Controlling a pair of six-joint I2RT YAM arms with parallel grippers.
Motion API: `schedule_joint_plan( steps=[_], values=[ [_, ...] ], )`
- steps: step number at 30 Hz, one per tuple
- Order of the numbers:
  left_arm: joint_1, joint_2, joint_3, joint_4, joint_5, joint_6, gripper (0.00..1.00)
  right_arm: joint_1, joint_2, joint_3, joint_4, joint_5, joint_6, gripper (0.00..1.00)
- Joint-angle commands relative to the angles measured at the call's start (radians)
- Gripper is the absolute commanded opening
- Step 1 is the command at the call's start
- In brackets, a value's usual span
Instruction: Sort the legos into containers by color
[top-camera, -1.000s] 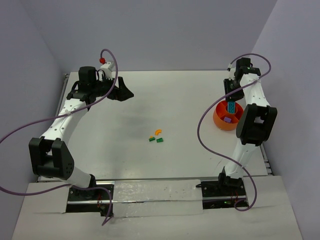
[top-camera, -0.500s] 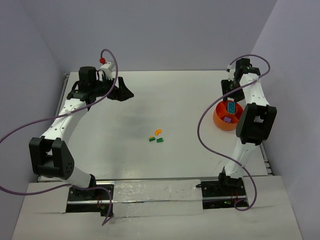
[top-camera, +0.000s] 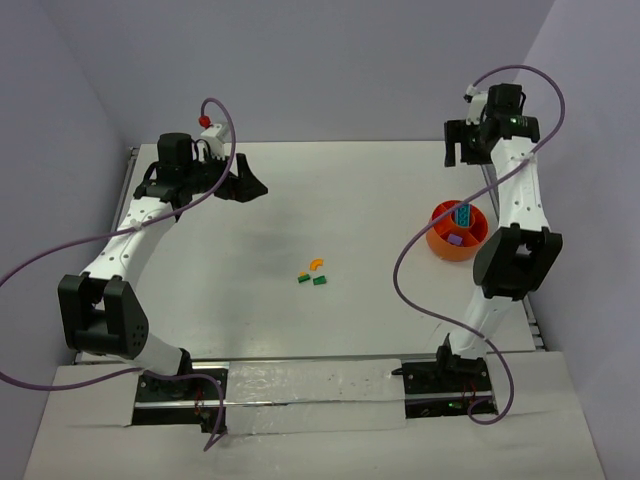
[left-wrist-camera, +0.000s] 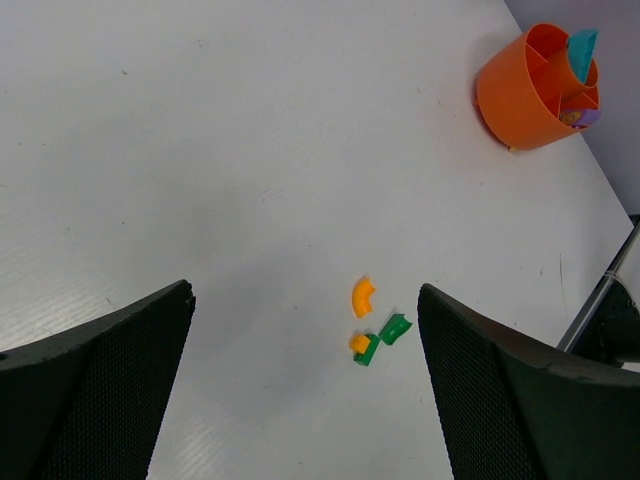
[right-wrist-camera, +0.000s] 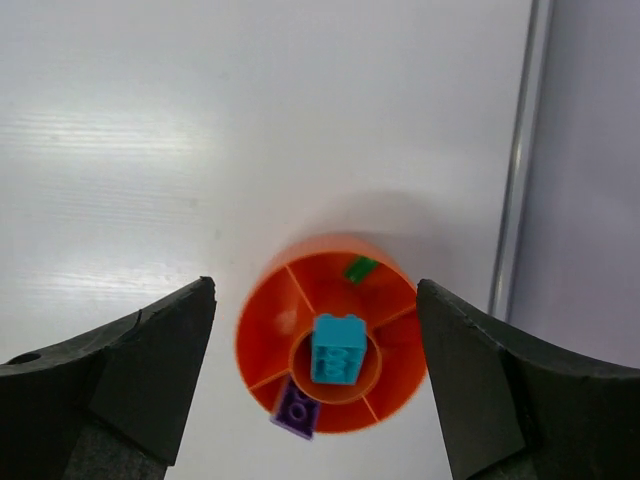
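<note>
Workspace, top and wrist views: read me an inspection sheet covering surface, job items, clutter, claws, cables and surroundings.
Surface: white table.
Job's things: orange bowl holds a teal brick in its centre cup, a green brick in an outer compartment and a purple brick by the rim. An orange curved piece and two green bricks lie loose mid-table.
Clutter: nothing seen.
Claws: left claw open, empty; right claw open, empty, above the bowl.
Cables: a purple cable loops off each arm.
Surroundings: lavender walls on three sides.
</note>
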Motion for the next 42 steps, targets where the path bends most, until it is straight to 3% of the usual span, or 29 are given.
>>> schedule_joint_plan(
  steps=[1,7,11,17,22,42],
  values=[
    [0.002,-0.017,0.028,0.037,-0.031,-0.027,0.99,0.136,-0.166,-0.133,0.099,-0.138,-0.019,0.89],
    [0.057,-0.04,0.01,0.034,0.04,-0.035,0.99,0.515,-0.334,-0.505,0.152,-0.295,-0.129,0.9],
    [0.062,-0.053,0.006,0.011,0.051,-0.001,0.99,0.652,-0.292,-0.62,0.141,-0.359,-0.197,0.82],
    [0.062,-0.057,-0.001,0.015,0.054,-0.003,0.99,0.834,-0.216,-0.732,0.22,-0.278,-0.279,0.69],
    [0.062,-0.048,0.006,0.014,0.069,0.002,0.99,0.888,-0.123,-0.695,0.236,-0.275,-0.343,0.59],
    [0.062,-0.023,0.006,0.03,0.068,0.0,0.99,0.948,-0.005,-0.661,0.349,-0.19,-0.482,0.53]
  ],
)
